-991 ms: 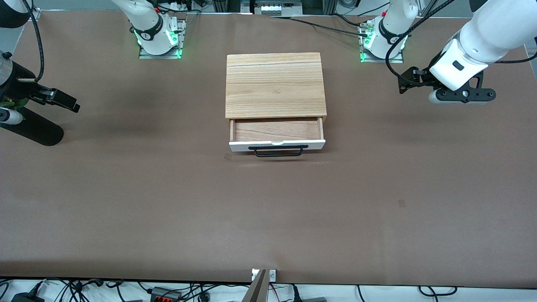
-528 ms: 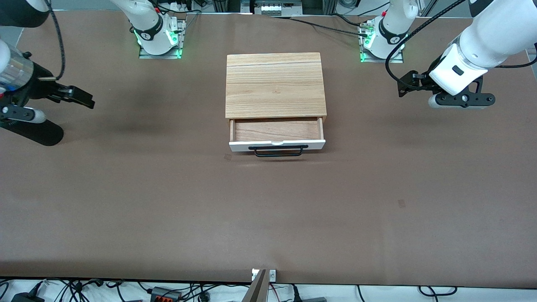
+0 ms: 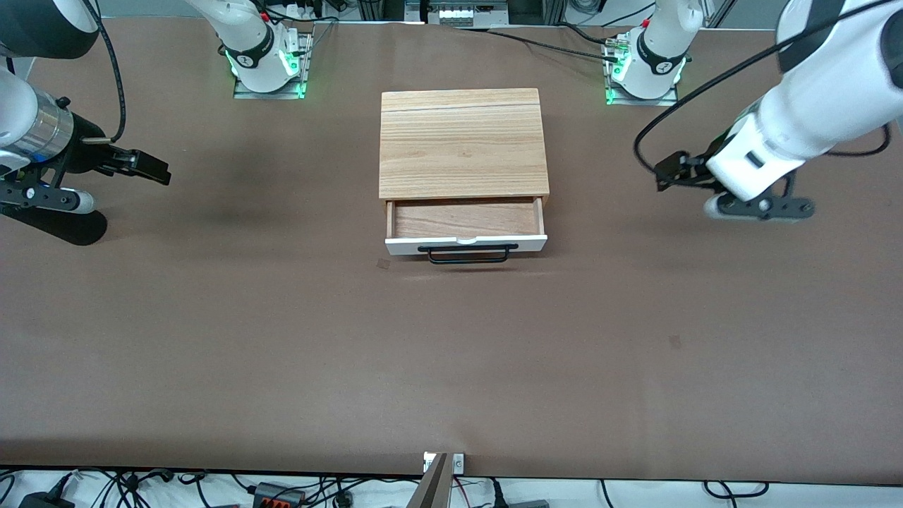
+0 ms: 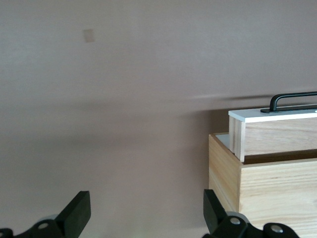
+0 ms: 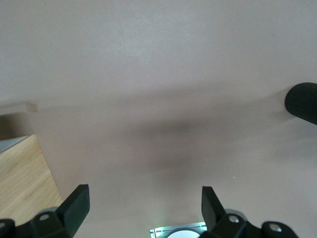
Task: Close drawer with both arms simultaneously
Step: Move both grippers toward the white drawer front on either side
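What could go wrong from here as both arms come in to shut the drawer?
Both end effectors are open, apart from the drawer: the left end effector over bare table toward its own end, the right end effector likewise. If one reaches the white front first, the push could be uneven and skew the drawer or slide the cabinet. A finger might also catch the black handle instead of the panel.

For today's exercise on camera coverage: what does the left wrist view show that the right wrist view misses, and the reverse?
Only the left wrist view shows the drawer pulled out of the cabinet, with its black handle. Only the right wrist view shows a green-lit arm base and a black rounded object. Both show the brown table, some of the cabinet's wood, and their own open end effector: left end effector, right end effector.
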Tool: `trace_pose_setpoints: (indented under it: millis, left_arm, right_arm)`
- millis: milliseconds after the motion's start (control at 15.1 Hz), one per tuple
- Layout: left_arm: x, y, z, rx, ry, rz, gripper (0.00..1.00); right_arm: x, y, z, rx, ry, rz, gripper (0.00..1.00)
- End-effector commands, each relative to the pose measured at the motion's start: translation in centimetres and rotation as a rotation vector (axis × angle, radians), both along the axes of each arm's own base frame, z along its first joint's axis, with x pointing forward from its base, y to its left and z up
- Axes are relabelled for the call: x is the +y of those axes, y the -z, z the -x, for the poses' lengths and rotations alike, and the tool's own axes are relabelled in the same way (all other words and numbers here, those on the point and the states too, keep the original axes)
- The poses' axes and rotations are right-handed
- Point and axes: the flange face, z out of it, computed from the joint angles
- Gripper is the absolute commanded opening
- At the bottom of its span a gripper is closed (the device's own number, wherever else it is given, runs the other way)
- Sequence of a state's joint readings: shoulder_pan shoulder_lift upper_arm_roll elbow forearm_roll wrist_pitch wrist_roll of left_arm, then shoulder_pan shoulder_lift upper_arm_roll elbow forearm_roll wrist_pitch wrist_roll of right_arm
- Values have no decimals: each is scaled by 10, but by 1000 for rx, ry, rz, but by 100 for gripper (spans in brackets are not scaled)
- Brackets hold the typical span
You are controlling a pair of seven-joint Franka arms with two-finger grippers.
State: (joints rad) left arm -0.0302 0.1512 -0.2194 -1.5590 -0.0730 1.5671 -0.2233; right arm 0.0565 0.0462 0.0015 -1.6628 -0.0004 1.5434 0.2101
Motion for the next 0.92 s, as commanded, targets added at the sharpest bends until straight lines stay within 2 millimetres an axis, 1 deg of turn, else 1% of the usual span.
trace_pose_setpoints:
  millis: [0,66,132,198,264,330,396,462,528,594,660,726,858]
  left_arm:
    - [-34,28,-20,47,47,12,100]
    - [-51,41,-21,62,71,15,100]
    - [-59,49,-28,68,80,20,100]
    - [-65,56,-36,73,85,28,100]
    - [-67,63,-44,76,88,35,100]
    - [-68,69,-51,79,85,41,100]
    - [-70,76,-57,88,81,56,100]
    - [-72,84,-63,100,78,78,100]
    - [-74,93,-67,114,75,100,100]
    - [-76,98,-71,121,73,113,100]
    - [-77,105,-74,129,69,120,100]
    - [-79,109,-75,137,68,130,100]
    - [-88,124,-80,142,56,167,100]
  right_arm:
    - [3,8,-8,19,2,-14,100]
    - [12,25,-14,48,-37,-17,100]
    - [23,27,-17,47,-62,-16,100]
    - [30,26,-18,43,-74,-18,100]
    - [38,39,-23,58,-86,-18,100]
    - [54,57,-30,66,-109,-20,100]
    - [72,70,-38,48,-132,-31,100]
    - [87,78,-46,8,-138,-56,100]
    - [103,93,-56,-31,-139,-81,100]
    - [117,106,-64,-65,-149,-98,100]
    - [129,115,-70,-92,-155,-115,100]
    - [143,130,-76,-112,-157,-136,100]
    - [164,147,-86,-173,-126,-208,100]
